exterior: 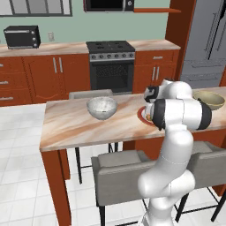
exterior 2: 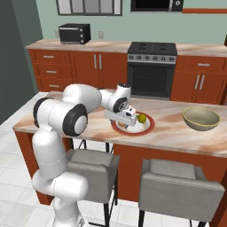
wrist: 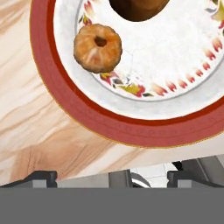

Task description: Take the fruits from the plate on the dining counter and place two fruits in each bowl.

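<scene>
Gripper (exterior 2: 128, 120): hung low over the plate, pointing down, fingers (wrist: 43, 177) spread wide apart and holding nothing.
Plate (exterior 2: 150, 125): lay flat on the dining counter, red-brown rim around a white centre ringed with small painted marks; near edge close to the counter's near edge in the hand view (wrist: 131, 131).
Orange-brown fruit (wrist: 97, 48): sat on the plate's white centre near the rim, dark dimple facing the hand camera, apart from the fingers.
Darker fruit (wrist: 139, 8): rested on the plate farther in, cut off by the top of the hand view.
Yellow-green fruit (exterior 2: 142, 118): lay on the plate just beside the gripper, on the side towards the olive-tan bowl.
Speckled bowl (exterior: 102, 107): stood upright on the counter, well apart from the plate on the arm's left side; nothing seen inside.
Olive-tan bowl (exterior 2: 201, 118): stood upright on the counter near the plate's other side; inside looked bare.
Dining counter (exterior: 70, 126): marble top on red-brown legs, with grey stools (exterior 2: 181, 190) tucked along the near side.
</scene>
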Controlling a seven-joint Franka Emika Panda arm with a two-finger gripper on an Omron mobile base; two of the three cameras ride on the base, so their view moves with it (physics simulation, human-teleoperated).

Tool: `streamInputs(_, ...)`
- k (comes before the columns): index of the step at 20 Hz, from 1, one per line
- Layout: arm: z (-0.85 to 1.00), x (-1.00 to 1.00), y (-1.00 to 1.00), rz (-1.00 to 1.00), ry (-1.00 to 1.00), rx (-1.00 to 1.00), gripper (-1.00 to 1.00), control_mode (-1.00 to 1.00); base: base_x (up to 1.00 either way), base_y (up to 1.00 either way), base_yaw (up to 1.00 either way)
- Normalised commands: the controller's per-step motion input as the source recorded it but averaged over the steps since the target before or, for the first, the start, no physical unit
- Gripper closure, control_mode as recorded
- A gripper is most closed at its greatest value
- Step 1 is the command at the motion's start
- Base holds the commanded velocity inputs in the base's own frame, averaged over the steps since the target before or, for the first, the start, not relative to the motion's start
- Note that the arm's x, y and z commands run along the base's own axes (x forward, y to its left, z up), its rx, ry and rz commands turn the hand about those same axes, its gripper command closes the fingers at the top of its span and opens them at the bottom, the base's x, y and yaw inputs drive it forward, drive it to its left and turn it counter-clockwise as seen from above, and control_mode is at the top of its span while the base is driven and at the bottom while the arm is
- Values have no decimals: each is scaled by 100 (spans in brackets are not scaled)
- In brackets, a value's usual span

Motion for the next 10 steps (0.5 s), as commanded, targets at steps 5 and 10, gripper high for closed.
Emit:
streamInputs(5, -1, 5, 3, 0, -5, 0, -100, -100, 0, 0, 0)
streamInputs(10, -16, 40, 4, 0, 0, 0, -100, -100, 0, 0, 0)
